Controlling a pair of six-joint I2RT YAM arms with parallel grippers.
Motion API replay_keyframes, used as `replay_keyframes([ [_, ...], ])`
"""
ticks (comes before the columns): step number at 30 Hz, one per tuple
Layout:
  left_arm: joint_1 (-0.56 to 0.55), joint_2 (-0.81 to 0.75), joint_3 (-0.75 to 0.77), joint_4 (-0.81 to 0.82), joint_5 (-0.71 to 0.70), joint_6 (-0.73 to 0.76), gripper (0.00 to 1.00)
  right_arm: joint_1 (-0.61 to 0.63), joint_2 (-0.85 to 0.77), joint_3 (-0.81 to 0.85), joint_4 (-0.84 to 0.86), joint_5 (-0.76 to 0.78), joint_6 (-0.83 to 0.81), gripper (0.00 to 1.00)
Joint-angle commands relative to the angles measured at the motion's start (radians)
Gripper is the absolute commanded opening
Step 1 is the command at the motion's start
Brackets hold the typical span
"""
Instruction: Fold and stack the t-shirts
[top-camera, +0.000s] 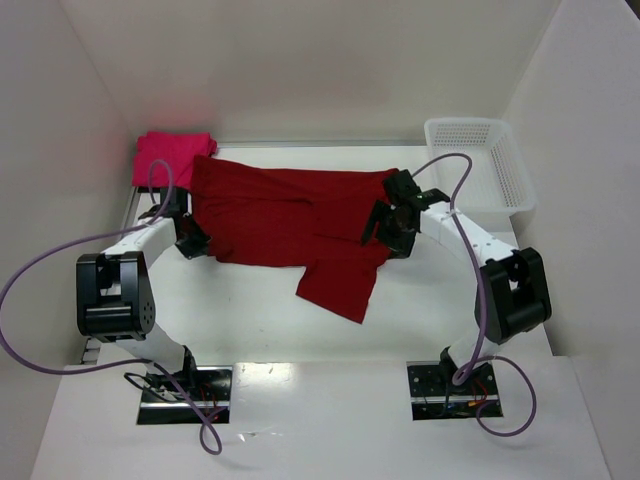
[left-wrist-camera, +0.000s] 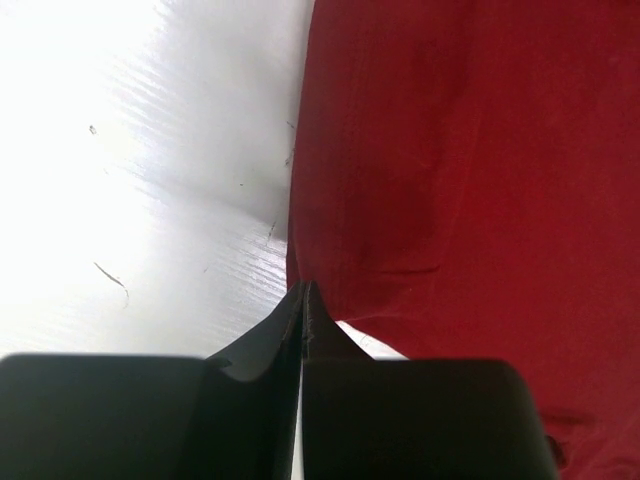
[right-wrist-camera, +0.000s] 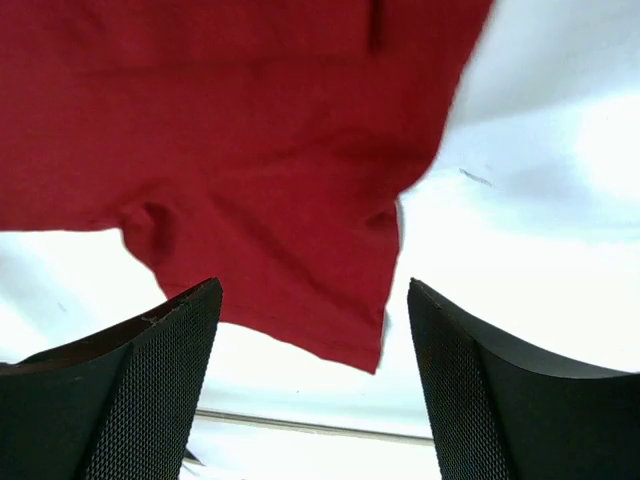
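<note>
Over the table, left arm: elbow folded low at the left edge, forearm reaching inward, left gripper (top-camera: 192, 242) at the left edge of the crimson t-shirt (top-camera: 270, 215).
Over the table, right arm: bent the mirror way, right gripper (top-camera: 380, 225) lying over the shirt's right end.
Shirts: the crimson one is spread across the middle of the table (top-camera: 250, 320), one sleeve lying toward the near side. The pink t-shirt (top-camera: 172, 152) sits in the far left corner, just beside it. A white basket (top-camera: 520, 190) stands at far right.
Left wrist view: fingers (left-wrist-camera: 260, 345) pressed together with no gap, tips pinching the crimson hem where it meets bare table.
Right wrist view: fingers (right-wrist-camera: 170, 340) stand wide apart, gripping nothing. A crimson corner lies on the table between and ahead of them.
</note>
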Motion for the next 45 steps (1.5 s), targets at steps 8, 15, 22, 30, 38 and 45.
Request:
replay_keyframes([
  [8,-0.003,-0.021,0.049,-0.047,-0.015,0.070,0.00,0.085,-0.027,-0.117,0.034,-0.019,0.087,0.80],
  [15,-0.003,-0.001,0.068,-0.085,-0.034,0.092,0.00,0.139,-0.082,-0.230,0.080,-0.077,0.109,0.80],
  [22,0.018,-0.001,0.077,-0.104,-0.063,0.113,0.00,0.225,-0.049,-0.250,0.141,-0.114,0.145,0.80],
  [30,0.051,-0.001,0.086,-0.136,-0.095,0.144,0.00,0.248,-0.027,-0.259,0.114,-0.105,0.145,0.78],
  [38,0.089,-0.020,0.106,-0.180,-0.127,0.205,0.00,0.248,-0.062,-0.304,0.104,-0.093,0.168,0.74],
  [45,0.118,-0.030,0.086,-0.199,-0.162,0.233,0.00,0.268,-0.053,-0.305,0.095,-0.105,0.168,0.74],
])
